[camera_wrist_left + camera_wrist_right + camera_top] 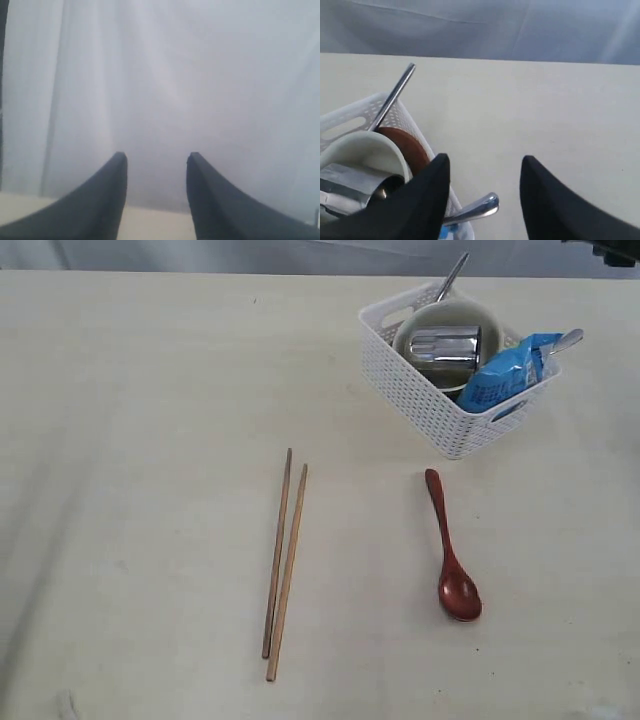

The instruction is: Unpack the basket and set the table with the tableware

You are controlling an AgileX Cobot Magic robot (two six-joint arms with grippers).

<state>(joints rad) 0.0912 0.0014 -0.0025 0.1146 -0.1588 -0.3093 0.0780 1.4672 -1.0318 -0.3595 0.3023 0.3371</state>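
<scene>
On the table [150,390], toward its far right corner in the exterior view: one white basket [415,400], perforated sides, cut-out handle facing the viewer, standing upright and set at an angle. Contents of basket: one cream bowl [452,308]; one shiny steel cup [445,345] lying on its side inside the bowl; one small brown plate [412,147], on edge between bowl and basket wall, seen only in the right wrist view; one blue snack bag [510,370] leaning against the near right wall; one long steel handle [452,278] rising past the far rim; one rounded steel handle [565,340] jutting over the right rim beside the bag. Which handle is knife and which fork cannot be told. Laid out on the bare tabletop, well apart from each other: two wooden chopsticks [283,560], side by side and nearly parallel near the middle, ends slightly staggered; one red-brown wooden spoon [450,550], just in front of the basket, bowl end toward the viewer, handle tip pointing at the basket without touching it. Left gripper [156,156]: dark fingers spread, nothing between them, facing a pale curtain [175,75] with only a strip of tabletop below. Right gripper [485,159]: fingers spread and empty, raised above the basket's edge, the rounded steel handle visible below the gap, not gripped.
</scene>
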